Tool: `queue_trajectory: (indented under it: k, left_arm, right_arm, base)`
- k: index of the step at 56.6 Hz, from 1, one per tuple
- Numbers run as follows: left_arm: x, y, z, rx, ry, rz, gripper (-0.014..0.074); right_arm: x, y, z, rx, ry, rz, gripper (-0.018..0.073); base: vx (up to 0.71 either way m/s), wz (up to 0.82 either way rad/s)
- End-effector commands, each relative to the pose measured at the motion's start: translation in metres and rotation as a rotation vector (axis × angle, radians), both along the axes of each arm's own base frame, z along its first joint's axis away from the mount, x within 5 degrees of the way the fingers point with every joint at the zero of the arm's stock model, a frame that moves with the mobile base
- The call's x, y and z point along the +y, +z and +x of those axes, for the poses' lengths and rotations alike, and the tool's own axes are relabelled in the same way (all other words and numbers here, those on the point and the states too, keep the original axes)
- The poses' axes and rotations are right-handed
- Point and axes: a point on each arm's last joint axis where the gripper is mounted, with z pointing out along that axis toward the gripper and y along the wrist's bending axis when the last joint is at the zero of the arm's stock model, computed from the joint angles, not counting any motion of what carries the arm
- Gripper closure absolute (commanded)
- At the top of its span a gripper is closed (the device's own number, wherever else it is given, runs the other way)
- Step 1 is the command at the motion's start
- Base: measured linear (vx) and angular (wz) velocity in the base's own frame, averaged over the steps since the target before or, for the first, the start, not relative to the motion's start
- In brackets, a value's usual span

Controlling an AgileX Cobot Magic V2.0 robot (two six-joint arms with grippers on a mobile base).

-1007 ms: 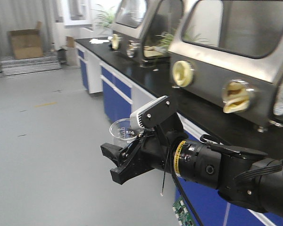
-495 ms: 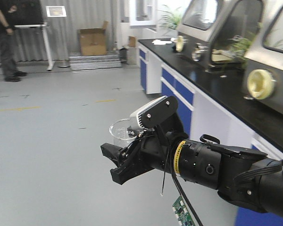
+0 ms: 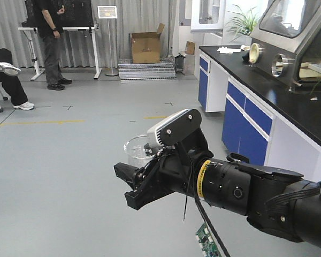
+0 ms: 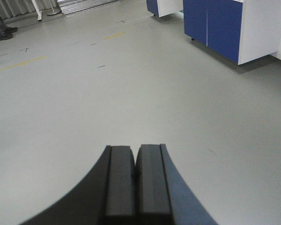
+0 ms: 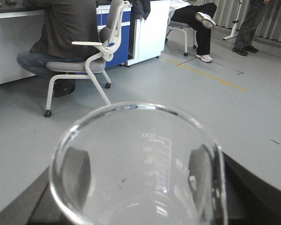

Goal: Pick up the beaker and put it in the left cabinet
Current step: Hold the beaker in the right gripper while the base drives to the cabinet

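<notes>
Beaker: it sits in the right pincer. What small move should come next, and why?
Probably turn the base slowly, with the right pincer shut on the beaker. Blue cabinets show under the lab bench, but across open floor, so there is nowhere to place it yet.

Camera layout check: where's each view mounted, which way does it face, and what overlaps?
Front view: set behind the arms, facing forward over the floor; shows the right arm and right end effector gripping the beaker.
Left wrist view: on the left arm, angled down at the floor; shows the left end effector, shut and empty.
Right wrist view: behind the beaker's rim, facing a seated person; dark end-effector edges flank the glass.
Shared: front and right wrist views both show the beaker.
</notes>
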Motion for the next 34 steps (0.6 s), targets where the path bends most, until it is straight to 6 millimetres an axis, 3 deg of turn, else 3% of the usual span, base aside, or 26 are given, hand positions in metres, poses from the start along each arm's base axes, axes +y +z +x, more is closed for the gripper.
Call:
queue_trajectory:
  k: [1,34]
  left_arm:
    - [-0.0002,0.014,0.0008,-0.107,-0.001,-0.028,0.0603]
    - [-0.0002,0.014,0.0008,-0.107,-0.001,-0.028,0.0603]
  right_arm:
    - [-0.004,0.0291,-0.007,-0.062,0.019,0.068,0.0459]
    - [-0.004,0.0291,-0.007,-0.062,0.019,0.068,0.0459]
  base:
    - [0.4,0.07]
    - [0.51,0.01]
